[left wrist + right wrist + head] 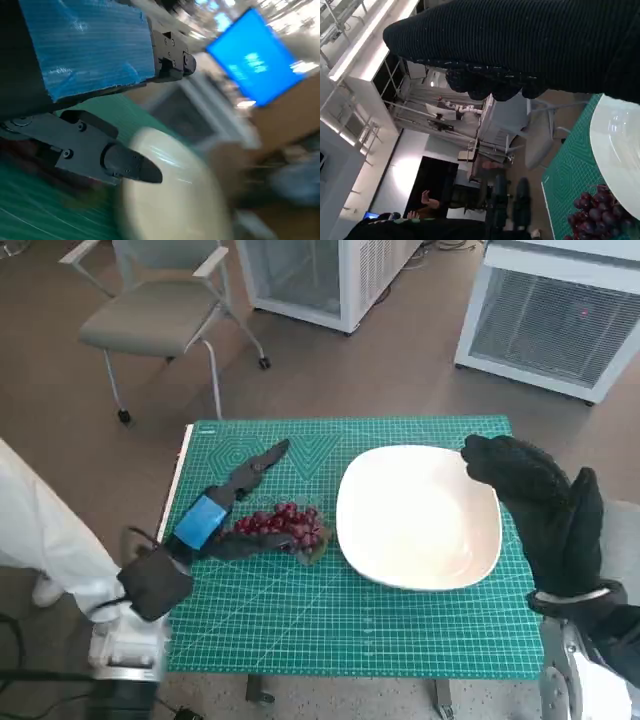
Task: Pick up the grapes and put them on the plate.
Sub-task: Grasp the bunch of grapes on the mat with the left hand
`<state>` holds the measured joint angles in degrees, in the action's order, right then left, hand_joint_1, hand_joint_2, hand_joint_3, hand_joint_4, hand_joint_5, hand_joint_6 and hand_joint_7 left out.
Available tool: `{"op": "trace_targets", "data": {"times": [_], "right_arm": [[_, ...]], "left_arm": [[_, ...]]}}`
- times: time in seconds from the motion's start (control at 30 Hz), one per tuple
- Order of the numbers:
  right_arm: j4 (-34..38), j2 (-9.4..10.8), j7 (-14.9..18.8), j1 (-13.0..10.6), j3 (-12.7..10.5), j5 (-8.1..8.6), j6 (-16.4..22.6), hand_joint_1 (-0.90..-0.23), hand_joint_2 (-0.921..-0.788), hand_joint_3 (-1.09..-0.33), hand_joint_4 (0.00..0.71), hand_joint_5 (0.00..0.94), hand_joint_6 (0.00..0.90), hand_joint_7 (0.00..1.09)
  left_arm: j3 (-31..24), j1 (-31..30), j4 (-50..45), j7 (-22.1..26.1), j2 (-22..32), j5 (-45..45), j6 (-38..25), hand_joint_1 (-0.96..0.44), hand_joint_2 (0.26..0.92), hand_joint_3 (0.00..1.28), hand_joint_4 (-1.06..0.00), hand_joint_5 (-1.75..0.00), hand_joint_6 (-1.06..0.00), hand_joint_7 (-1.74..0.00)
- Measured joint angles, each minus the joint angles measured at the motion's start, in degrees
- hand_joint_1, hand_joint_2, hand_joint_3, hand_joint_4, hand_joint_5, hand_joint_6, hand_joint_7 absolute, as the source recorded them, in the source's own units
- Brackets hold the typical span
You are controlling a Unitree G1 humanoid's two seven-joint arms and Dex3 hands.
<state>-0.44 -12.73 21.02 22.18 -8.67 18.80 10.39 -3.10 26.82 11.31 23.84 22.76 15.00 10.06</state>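
My left hand hovers open over the soft, loose grapes at frame centre-left; I'd lift them from underneath. My right hand hovers released by the plate.

Head view is evenly lit and sharp, only soft shadows on the tabletop, straight lines bowing a bit near the edges. Left wrist view is badly motion-smeared, the plate a pale blur. Right wrist view has blown-out ceiling strips and a dim room.
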Motion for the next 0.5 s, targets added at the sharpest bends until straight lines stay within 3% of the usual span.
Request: {"op": "trace_targets", "data": {"times": [0.27,0.5], "right_arm": [[0.0,0.1,0.0,0.0,0.1,-0.01,0.0,-0.549,-0.921,-0.594,0.371,0.156,0.1,0.87],[0.1,0.2,0.0,0.0,0.1,0.0,0.1,-0.546,-0.921,-0.595,0.371,0.158,0.099,0.87]], "left_arm": [[6.2,0.4,-13.3,1.1,3.7,17.8,-18.7,-0.15,0.753,0.0,-0.07,0.0,-0.23,-0.02],[11.5,1.4,-16.7,3.5,3.8,23.0,-26.5,-0.14,0.747,0.0,-0.08,-0.01,-0.25,-0.01]]}}
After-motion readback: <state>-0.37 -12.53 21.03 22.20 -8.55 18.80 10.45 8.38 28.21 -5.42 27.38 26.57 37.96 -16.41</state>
